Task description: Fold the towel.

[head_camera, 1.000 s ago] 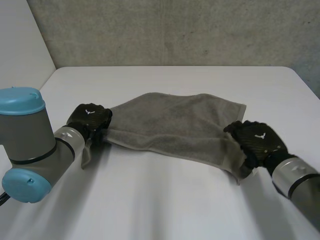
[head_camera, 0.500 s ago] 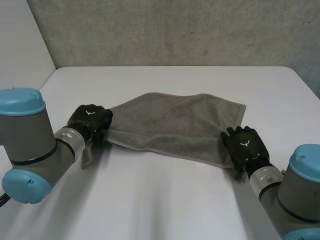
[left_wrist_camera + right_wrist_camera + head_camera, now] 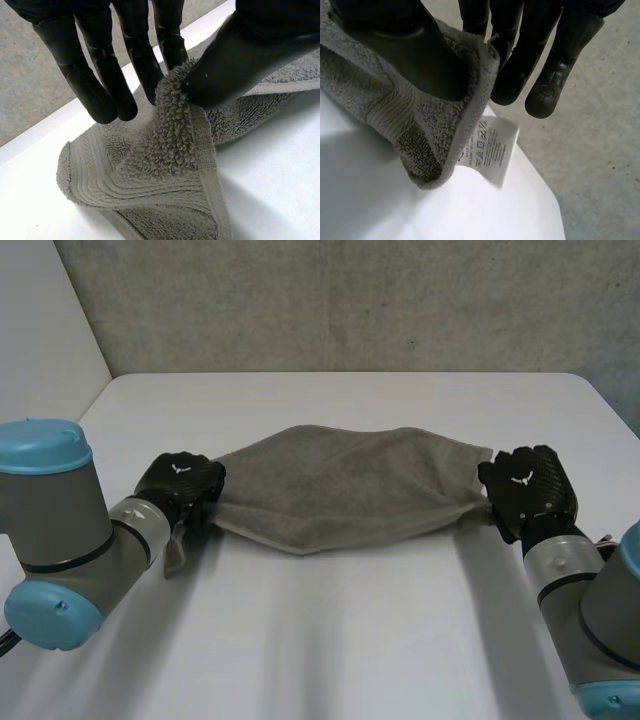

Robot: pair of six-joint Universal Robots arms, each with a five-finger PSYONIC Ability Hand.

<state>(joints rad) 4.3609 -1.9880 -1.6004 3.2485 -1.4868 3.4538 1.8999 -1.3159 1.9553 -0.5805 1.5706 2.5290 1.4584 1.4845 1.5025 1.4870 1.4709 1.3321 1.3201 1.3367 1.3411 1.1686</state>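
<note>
We pinch the towel [image 3: 340, 490] thumb-to-fingers, left hand [image 3: 180, 480] at its nine o'clock corner and right hand [image 3: 527, 490] at three o'clock, sagging above mid-table [image 3: 330, 640], the fold seemingly not yet laid down.

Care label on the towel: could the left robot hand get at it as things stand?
Probably not. The left robot hand is pinching one corner of the towel, and the care label hangs at the opposite end, beside the right robot hand and its pinch.
</note>
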